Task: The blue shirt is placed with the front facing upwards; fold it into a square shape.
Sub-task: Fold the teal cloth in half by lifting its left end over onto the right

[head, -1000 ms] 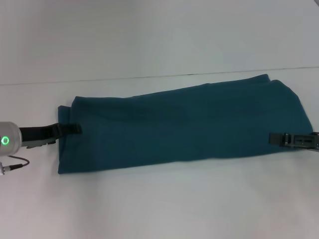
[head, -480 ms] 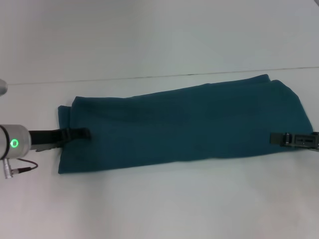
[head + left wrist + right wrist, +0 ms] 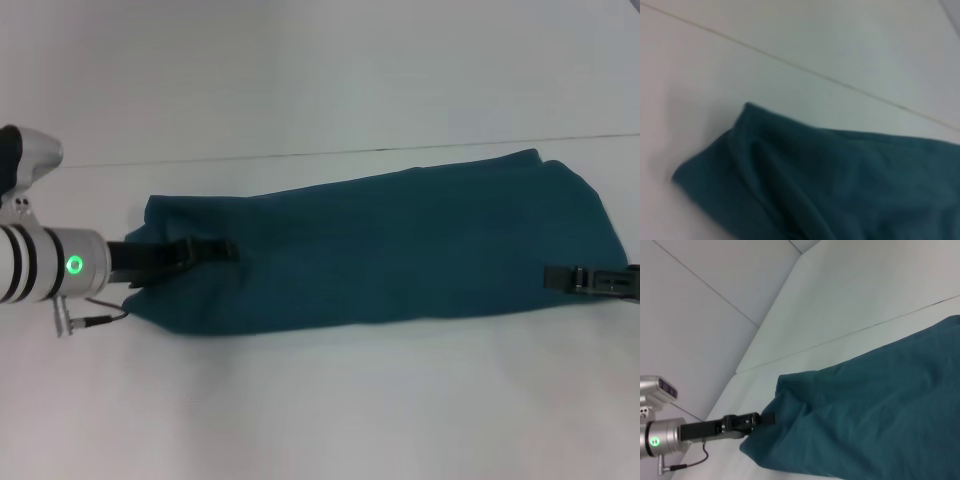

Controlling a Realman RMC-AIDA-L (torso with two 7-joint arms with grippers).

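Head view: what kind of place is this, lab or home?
Likely a lab test bench: a bare white table, plain white wall panels, and only the blue shirt laid out between two robot arms.

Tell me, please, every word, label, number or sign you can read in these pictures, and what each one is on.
None can be read in any view.
The blue shirt is folded into a long band, showing plain fabric: no lettering or label.
The left hand, at the shirt's left end, and its arm carry no readable marking, only a green ring light.
The right hand, at the shirt's right end, shows no text.
The table bears none.
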